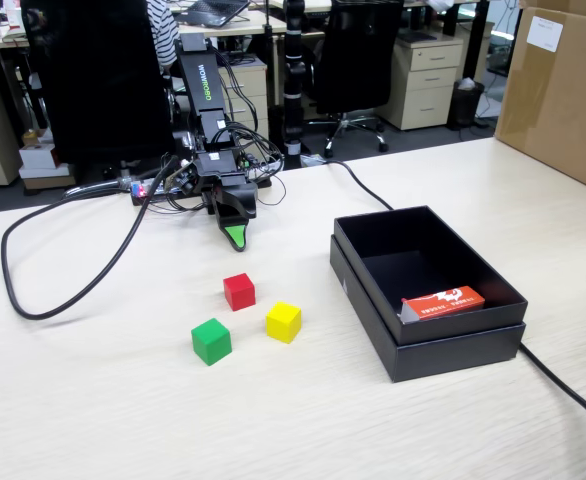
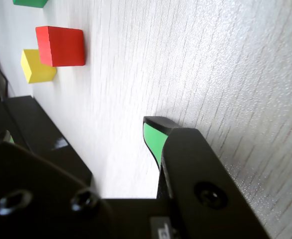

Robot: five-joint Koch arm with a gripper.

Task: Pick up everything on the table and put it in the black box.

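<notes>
Green cube [image 1: 211, 341]: nearest the fixed camera of the three, resting on the table [image 1: 123, 400]; only its edge shows at the top left of the wrist view [image 2: 30, 2].
Yellow cube [image 1: 284, 322]: on the tabletop just right of the green one in the fixed view, apart from it; in the wrist view [image 2: 35, 67] it sits partly behind the red cube.
Red cube [image 1: 239, 291]: farther back, between the other two and the arm, touching neither; large at the upper left of the wrist view [image 2: 61, 46].
Black box [image 1: 428, 345]: well right of the cubes in the fixed view, open at the top, its dark wall also at the left of the wrist view [image 2: 41, 134].
Orange-red packet [image 1: 443, 302]: lying flat inside the box, at its near right corner.
Gripper [image 1: 235, 236]: tip down just above or on the bare table, behind the red cube and apart from it; empty.
Pincer state: cannot tell; a green-faced fingertip [image 2: 153, 139] shows close to the wood, the other jaw is mostly hidden.
Black cable [image 1: 53, 290]: looping over the table left of the arm.
Brown carton [image 1: 563, 90]: at the far right edge of the table.
</notes>
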